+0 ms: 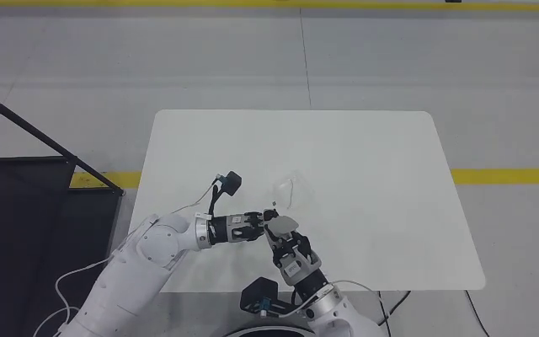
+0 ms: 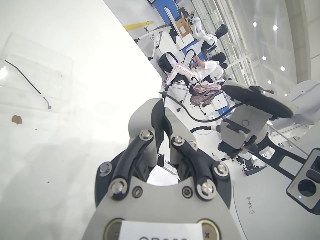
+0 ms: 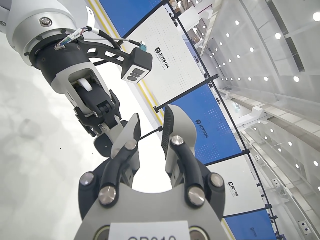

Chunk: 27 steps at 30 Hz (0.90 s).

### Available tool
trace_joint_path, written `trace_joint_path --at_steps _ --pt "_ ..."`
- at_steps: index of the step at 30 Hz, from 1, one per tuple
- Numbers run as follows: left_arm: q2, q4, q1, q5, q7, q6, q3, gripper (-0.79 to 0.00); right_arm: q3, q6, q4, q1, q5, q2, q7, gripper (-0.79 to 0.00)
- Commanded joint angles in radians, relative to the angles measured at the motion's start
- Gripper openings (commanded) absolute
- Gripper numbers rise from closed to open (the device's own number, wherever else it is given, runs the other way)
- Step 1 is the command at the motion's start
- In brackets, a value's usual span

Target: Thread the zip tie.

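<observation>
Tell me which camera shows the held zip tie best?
Left wrist view: the zip tie curves clearly from the shut left pincer. Right wrist view shows a short piece inside the open right pincer; from the top it's too small.

A tray point(image 1: 288, 187) (zip tie point(image 2: 28, 79) on it) lies on the table's point(image 1: 379, 168) near half.
</observation>
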Motion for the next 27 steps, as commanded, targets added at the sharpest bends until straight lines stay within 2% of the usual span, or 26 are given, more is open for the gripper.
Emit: trace_joint_path --at_steps 1,9,11,16,27 --pt "0.0 0.001 0.0 0.0 0.0 0.0 0.0 -0.785 0.0 0.0 0.0 0.001 0.0 -0.001 0.0 -0.523" --pt "0.0 0.002 0.001 -0.004 0.006 0.0 -0.002 -0.785 0.001 0.002 -0.002 -0.004 0.0 -0.002 -0.007 -0.499" --pt "0.0 0.003 0.0 -0.004 0.006 0.0 -0.002 -0.785 0.002 0.001 -0.002 -0.005 0.0 -0.002 -0.008 -0.459" --pt "0.0 0.004 0.001 -0.006 0.007 -0.002 -0.004 -0.785 0.004 -0.002 -0.003 -0.006 0.001 -0.003 -0.01 -0.422" --pt "0.0 0.004 0.002 -0.006 0.011 -0.005 -0.007 -0.785 0.004 -0.012 -0.004 -0.004 0.001 -0.006 -0.008 -0.385"
